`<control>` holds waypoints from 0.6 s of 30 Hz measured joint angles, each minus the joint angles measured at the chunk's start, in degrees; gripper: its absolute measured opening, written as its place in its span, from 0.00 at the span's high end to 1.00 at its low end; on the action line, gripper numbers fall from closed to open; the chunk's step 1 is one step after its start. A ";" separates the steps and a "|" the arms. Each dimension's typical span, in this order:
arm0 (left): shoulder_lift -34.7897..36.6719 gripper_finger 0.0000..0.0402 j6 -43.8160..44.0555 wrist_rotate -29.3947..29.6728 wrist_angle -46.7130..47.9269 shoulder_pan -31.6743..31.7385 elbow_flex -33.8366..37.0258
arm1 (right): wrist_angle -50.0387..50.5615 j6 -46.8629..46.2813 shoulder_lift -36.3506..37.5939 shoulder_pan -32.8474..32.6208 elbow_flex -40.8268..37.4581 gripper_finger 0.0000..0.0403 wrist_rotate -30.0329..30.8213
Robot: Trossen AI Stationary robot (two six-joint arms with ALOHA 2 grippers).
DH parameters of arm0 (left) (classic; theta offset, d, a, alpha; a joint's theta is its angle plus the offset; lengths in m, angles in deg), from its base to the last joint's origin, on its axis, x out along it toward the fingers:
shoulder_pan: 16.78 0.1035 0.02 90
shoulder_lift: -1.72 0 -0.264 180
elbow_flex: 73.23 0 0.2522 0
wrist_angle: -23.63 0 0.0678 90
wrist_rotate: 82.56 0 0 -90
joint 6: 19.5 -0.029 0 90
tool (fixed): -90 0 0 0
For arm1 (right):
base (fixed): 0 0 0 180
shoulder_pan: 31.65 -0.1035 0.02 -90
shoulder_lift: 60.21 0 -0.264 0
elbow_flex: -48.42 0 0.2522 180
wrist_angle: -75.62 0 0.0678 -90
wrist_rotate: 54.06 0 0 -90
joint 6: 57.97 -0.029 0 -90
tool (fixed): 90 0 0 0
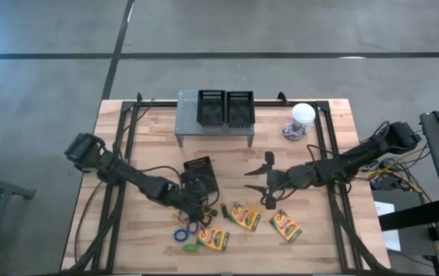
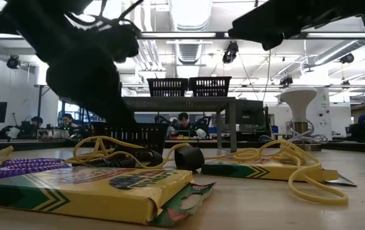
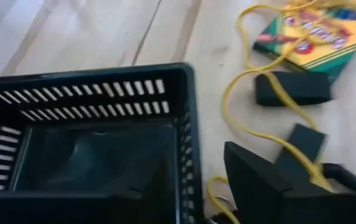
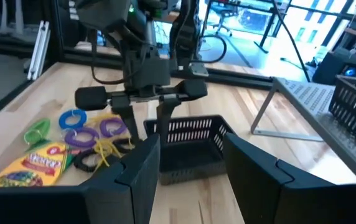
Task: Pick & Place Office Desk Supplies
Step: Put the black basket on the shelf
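From above we see the left gripper (image 1: 196, 205) low over the front of the table, at the near edge of a black mesh bin (image 1: 201, 175) that sits alone on the wood; its fingers stand apart, one on either side of the bin's wall, though we cannot tell whether they touch it. In the left wrist view that bin (image 3: 97, 143) fills about the left half of the frame, and just beside it a yellow elastic loop (image 3: 259, 106) trails across the boards toward a crayon box (image 3: 318, 31). The right gripper (image 1: 268, 182) hangs over the middle of the table with its fingers spread wide — nothing between them — and looks across at the same bin (image 4: 187, 143) and at the left arm's gripper (image 4: 145, 118) standing over it. Beside that bin in the right wrist view lie a blue loop (image 4: 72, 118), two purple loops (image 4: 97, 132), a green loop (image 4: 38, 130) and a black loop (image 4: 88, 160). Three crayon boxes in all lie toward the front: one (image 1: 212, 239) near the loops, one (image 1: 245, 216) in the middle, one (image 1: 285, 226) further right. At the back, two mesh bins (image 1: 226, 107) stand side by side on a grey perforated stand (image 1: 189, 115), and a white round-topped object (image 1: 302, 115) sits well apart to their right.
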 joint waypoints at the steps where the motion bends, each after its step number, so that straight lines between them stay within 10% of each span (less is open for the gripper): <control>1: -0.16 0.65 0.00 0.15 0.03 0.07 0.06 | 0.12 0.01 -0.10 0.00 -0.04 0.58 0.00; 10: 0.21 0.95 -3.12 -0.33 0.06 0.03 -0.02 | 0.00 0.32 -0.56 0.11 -0.07 0.58 0.02; 18: 10.09 0.97 -2.81 -1.55 18.66 -3.00 -5.11 | 0.11 0.45 -0.56 0.11 -0.07 0.58 0.02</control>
